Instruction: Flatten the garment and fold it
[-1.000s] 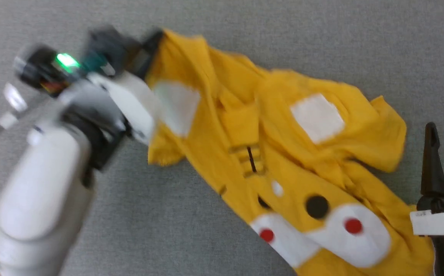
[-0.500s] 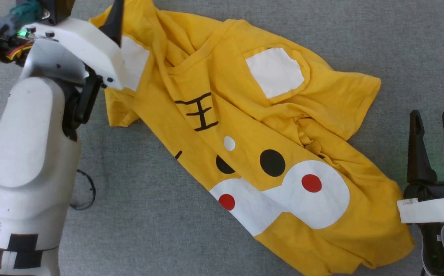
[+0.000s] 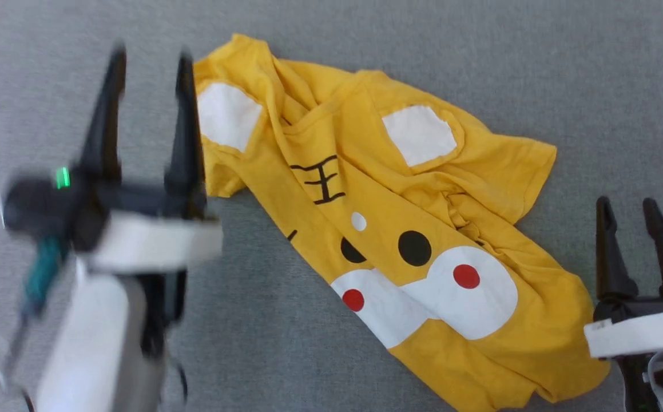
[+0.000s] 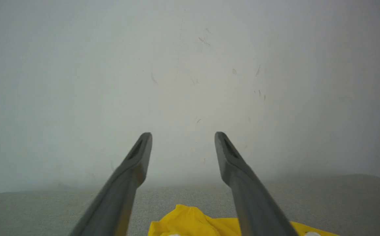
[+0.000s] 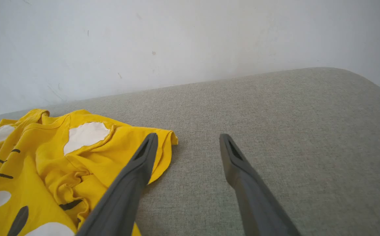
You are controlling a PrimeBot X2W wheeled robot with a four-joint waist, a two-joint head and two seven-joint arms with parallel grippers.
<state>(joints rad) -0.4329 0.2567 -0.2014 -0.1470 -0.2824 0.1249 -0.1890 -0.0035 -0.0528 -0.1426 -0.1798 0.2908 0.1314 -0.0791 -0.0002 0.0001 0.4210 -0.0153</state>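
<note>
Having released the garment [image 3: 365, 171], left end effector [image 3: 151, 57] hangs spread beside it; right end effector [image 3: 626, 204] equally spread.

The left gripper [image 3: 151, 62] stands at the left of the head view, its two dark fingers pointing up and spread apart with nothing between them (that whole arm is blurred). Below it the left wrist block [image 3: 154, 246], white, joins a pale forearm [image 3: 96, 343] that runs off the bottom edge. The right gripper [image 3: 626, 206] sits at the lower right, fingers up, likewise parted and empty, above the right wrist block [image 3: 640, 335]. In each wrist view the fingers splay wide.
</note>
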